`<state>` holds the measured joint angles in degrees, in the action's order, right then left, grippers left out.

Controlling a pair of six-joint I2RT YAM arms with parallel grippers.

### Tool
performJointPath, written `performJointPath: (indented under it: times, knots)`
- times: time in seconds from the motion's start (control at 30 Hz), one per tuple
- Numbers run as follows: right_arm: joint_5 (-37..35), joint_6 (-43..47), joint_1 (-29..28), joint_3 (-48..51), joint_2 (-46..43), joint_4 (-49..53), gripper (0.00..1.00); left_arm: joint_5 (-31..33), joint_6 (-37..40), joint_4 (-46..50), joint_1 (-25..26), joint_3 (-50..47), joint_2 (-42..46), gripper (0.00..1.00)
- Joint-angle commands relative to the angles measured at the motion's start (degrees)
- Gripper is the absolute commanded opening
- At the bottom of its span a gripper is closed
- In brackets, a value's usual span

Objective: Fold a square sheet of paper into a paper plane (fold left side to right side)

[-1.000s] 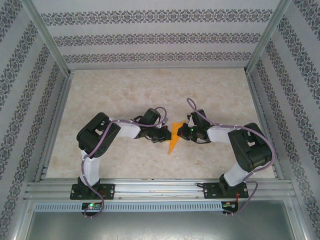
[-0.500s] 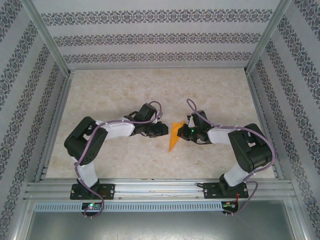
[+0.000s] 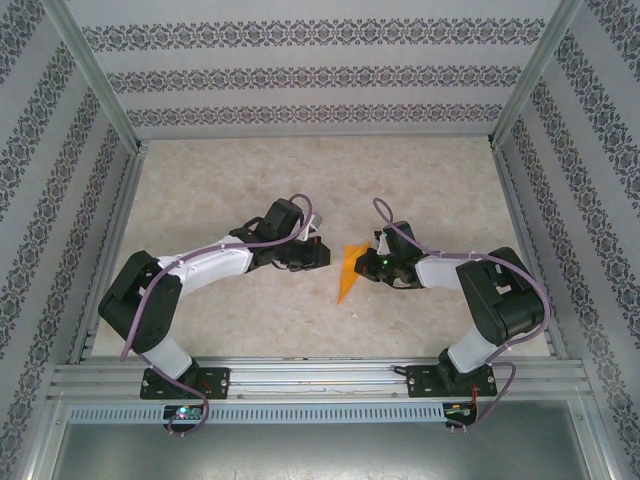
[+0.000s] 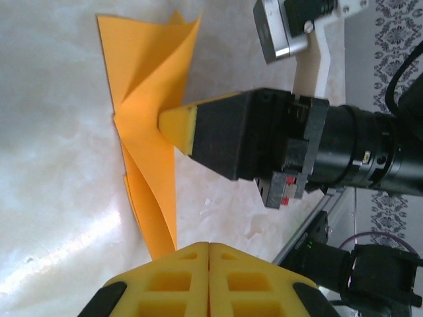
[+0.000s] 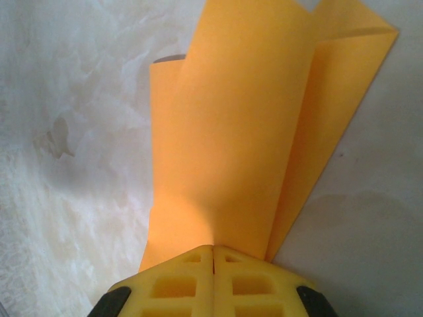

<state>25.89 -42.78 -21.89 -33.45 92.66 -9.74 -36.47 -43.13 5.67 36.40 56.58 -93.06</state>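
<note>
though left end effector (image 3: 323, 255) sits closed, right end effector (image 3: 361, 264) pinches sheet (image 3: 347, 277) pointing nearward.

Item: thin bright orange sheet of paper (image 3: 347, 272), plain and unmarked, creased into a narrow pointed shape.
Outline: from above a slim triangle, broad at the far end and tapering to a point at the near end.
Layers: several folded flaps splay apart; sharp diagonal creases meet about midway along it.
Pose: not flat; the flaps stand up off the surface while the near tip lies low.
Place: middle of the pale marbled tabletop (image 3: 250, 180).
Hold: pinched about midway along its length by the right gripper (image 3: 362, 263), whose yellow fingertips are pressed together on it.
</note>
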Motion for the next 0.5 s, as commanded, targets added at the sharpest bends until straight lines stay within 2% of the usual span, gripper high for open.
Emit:
performJointPath:
  times: [0.0, 0.47]
  knots:
    - [-4.3, 1.8, -0.5, 3.5, 3.6, 9.6, 0.0, -2.4, -1.7, 0.4, 2.0, -1.2, 0.9, 0.06]
    - [-4.4, 2.0, -1.0, 3.2, 4.2, 9.4, 0.0, -4.2, -5.2, -6.4, 6.0, 0.0, -5.3, 0.03]
